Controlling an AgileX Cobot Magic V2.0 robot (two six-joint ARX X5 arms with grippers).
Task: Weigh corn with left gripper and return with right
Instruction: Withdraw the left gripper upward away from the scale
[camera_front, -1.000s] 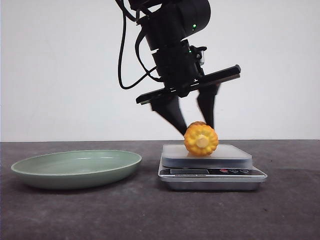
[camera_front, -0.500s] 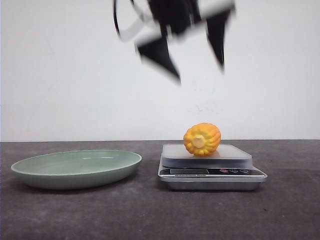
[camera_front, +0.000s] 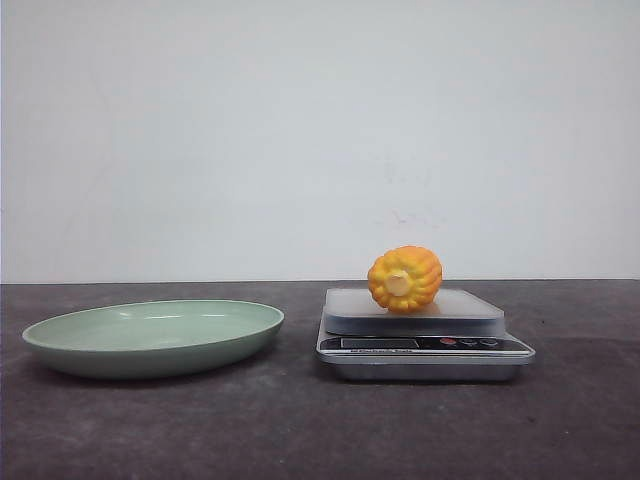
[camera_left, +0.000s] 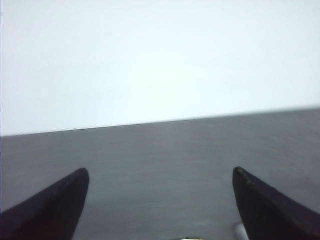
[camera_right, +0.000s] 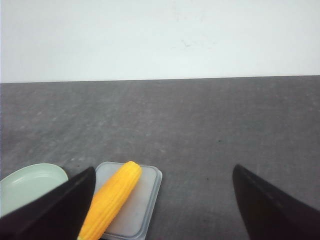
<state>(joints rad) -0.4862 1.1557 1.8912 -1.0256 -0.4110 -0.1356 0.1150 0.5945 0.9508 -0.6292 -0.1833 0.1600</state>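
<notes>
The orange-yellow corn (camera_front: 404, 279) lies on the scale's white platform (camera_front: 460, 306), pale cut end facing me. In the right wrist view the corn (camera_right: 111, 197) shows as a long ribbed cob across the platform (camera_right: 145, 200). My right gripper (camera_right: 162, 172) is open and empty, high above the table, with the corn near one finger. My left gripper (camera_left: 160, 172) is open and empty over bare table. Neither gripper shows in the front view.
A shallow green plate (camera_front: 70, 340) sits left of the silver scale (camera_front: 425, 352); its rim also shows in the right wrist view (camera_right: 20, 182). Dark grey tabletop runs back to a white wall.
The left arm, which stood open around the corn on the scale, has risen out of the front view. The corn has rolled slightly and rests on the platform.
</notes>
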